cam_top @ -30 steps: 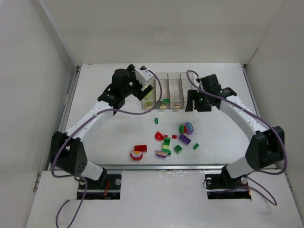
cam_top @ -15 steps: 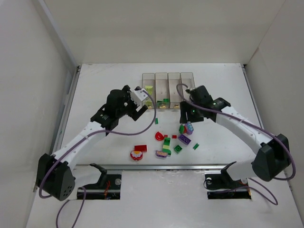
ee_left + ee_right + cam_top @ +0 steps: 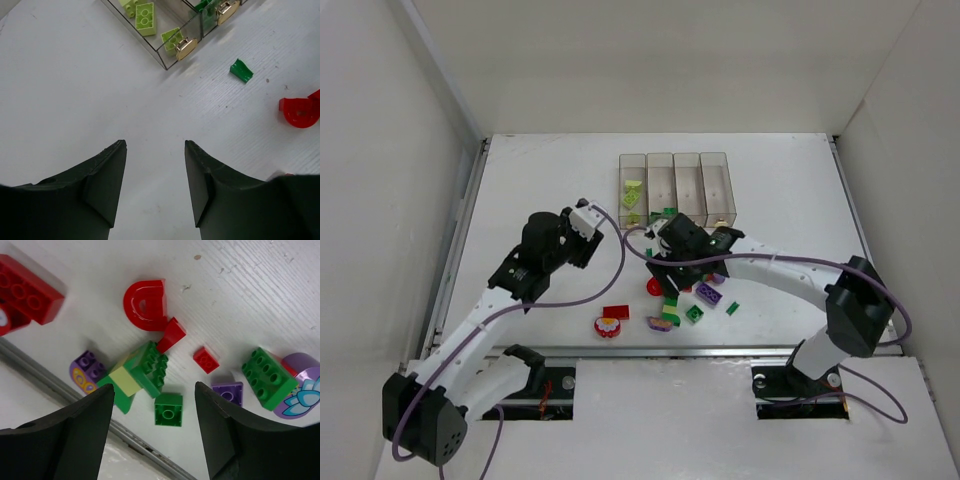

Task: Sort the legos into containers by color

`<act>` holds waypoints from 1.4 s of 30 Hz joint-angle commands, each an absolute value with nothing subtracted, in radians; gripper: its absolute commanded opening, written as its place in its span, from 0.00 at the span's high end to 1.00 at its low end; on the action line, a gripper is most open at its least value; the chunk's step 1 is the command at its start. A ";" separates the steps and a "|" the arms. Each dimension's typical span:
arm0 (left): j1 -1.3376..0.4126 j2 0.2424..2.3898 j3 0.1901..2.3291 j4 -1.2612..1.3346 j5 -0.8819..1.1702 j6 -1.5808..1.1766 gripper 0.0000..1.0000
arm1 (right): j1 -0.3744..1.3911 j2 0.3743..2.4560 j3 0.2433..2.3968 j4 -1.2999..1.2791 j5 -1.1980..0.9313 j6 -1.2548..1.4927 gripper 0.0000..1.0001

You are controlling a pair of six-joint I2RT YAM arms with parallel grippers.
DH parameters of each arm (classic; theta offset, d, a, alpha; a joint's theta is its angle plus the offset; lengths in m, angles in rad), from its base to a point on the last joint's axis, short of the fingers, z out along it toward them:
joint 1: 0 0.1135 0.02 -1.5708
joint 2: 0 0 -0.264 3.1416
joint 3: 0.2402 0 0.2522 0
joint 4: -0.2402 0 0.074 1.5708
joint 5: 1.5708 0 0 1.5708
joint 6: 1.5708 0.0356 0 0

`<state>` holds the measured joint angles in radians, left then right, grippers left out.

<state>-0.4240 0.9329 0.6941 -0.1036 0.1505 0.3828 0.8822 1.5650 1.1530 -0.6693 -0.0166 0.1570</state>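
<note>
The containers stand in a row at the back. The leftmost bin holds yellow-green bricks; a green piece lies in the bin beside it. Loose legos lie in front: a red arch, a green-and-yellow stack, a small green brick, a purple plate and a green brick. My right gripper hangs open over this pile, holding nothing. Left of the pile, my left gripper is open and empty above bare table.
A red brick and a red-and-white round piece lie near the table's front rail. A small green piece sits just in front of the bins. White walls close in the table on three sides.
My left arm pulled back from the leftmost bin toward the near left, and its jaws narrowed. My right arm swung from beside the bins to over the loose pile.
</note>
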 commanded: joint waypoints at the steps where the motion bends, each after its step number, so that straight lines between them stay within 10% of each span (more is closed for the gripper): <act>1: -0.425 0.891 0.683 -0.121 0.133 0.356 0.53 | 0.882 1.571 1.173 -0.604 0.035 0.086 0.29; 18: -0.425 0.839 0.683 -0.164 0.115 0.337 0.53 | 0.917 1.652 1.144 -0.551 -0.008 0.031 0.53; 24: -0.425 0.839 0.683 -0.164 0.115 0.328 0.53 | 0.917 1.618 1.144 -0.592 0.012 0.066 0.42; 42: -0.425 0.848 0.692 -0.164 0.124 0.337 0.53 | 0.927 1.635 1.178 -0.675 0.048 0.103 0.52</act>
